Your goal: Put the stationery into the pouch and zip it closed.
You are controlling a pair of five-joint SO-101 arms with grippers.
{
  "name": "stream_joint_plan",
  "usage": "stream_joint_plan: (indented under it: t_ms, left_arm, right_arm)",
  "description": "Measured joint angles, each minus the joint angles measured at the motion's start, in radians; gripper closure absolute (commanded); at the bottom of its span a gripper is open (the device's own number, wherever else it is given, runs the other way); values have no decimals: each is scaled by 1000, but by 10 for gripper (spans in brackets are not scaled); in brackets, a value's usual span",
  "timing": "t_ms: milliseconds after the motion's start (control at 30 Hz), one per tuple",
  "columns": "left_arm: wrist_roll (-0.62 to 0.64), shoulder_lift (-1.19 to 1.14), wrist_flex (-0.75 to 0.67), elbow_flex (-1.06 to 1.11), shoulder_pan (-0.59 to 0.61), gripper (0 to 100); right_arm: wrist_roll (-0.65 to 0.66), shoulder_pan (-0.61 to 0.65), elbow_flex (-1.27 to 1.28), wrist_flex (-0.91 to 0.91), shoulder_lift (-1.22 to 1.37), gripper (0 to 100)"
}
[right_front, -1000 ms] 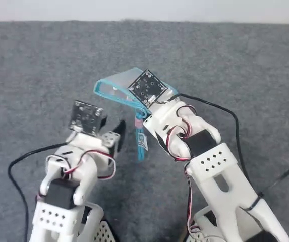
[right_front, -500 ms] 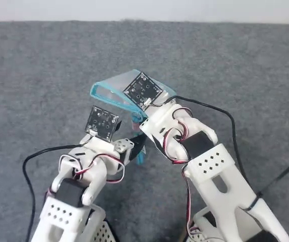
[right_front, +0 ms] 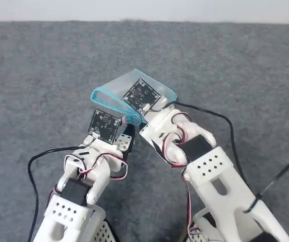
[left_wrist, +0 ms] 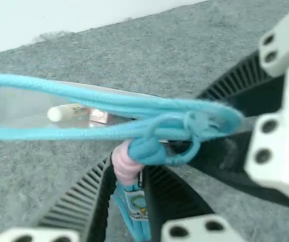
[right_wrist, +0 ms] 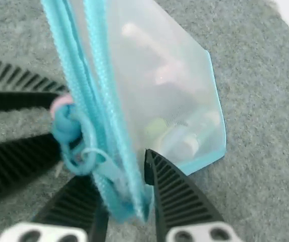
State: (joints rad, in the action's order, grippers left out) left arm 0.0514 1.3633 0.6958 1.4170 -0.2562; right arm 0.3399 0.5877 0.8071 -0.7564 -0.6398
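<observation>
Left arm (right_front: 78, 199), right arm (right_front: 220, 176): white printed shells, rounded links. Dot-grid perforations (right_front: 211, 162) on upper housings. Black servo blocks (right_front: 197, 146) set between links. Square black camera boards (right_front: 105, 125) on wrists, dotted with small components. Red-white-black servo wires (right_front: 104, 169) looped at joints. Black cables (right_front: 224, 118) trailing off. Right gripper (right_wrist: 126, 171): fingers (right_wrist: 177, 201) black, ribbed.

A lab-like test bench: grey felt mat (right_front: 43, 65) against white wall (right_front: 134, 10).
</observation>
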Motion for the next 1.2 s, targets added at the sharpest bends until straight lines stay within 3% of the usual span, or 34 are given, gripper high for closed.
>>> stream_joint_plan:
  t_ms: [200,500,867,1067,1200]
  left_arm:
    - [0,0,123,-64,130,990]
    - [-6,-2,129,-69,311,990]
    - [-6,-2,129,-69,397,990]
    - [0,0,44,-18,434,989]
    - [-5,0,0,17,446,987]
  right_arm:
    - [21,-41,63,72,2,993]
    - [64,-89,135,75,2,993]
    - [109,-235,147,75,-3,993]
    - [120,-410,163,61,25,993]
    - [133,-459,163,20,23,992]
